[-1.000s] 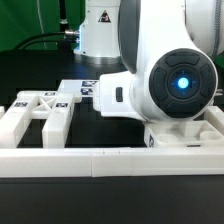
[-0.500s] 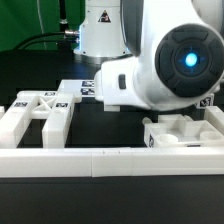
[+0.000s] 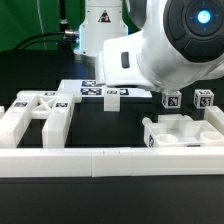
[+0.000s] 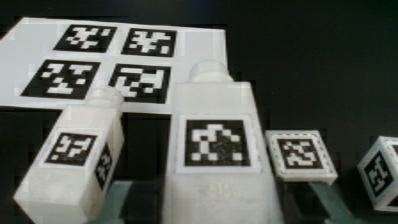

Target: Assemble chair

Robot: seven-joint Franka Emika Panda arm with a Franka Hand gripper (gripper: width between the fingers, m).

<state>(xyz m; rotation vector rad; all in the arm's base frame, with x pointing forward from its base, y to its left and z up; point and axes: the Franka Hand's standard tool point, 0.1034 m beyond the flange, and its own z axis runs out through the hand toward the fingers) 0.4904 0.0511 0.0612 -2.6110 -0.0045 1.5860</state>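
A: How far along is the chair?
B: Barely begun, I judge. No pieces look joined. The X-braced frame (image 3: 40, 108) lies at the exterior view's left, just behind the border wall (image 3: 100, 158). A recessed slab (image 3: 185, 130) sits well apart at the right.
A: And the posts?
B: Loose too. One tall post is near the marker board (image 4: 107, 50) and the other in the pincer, with the short posts (image 3: 172, 100) beyond the slab.
A: The pincer?
B: The wrist view shows it, and it grips a tall post. All the joining seems left.
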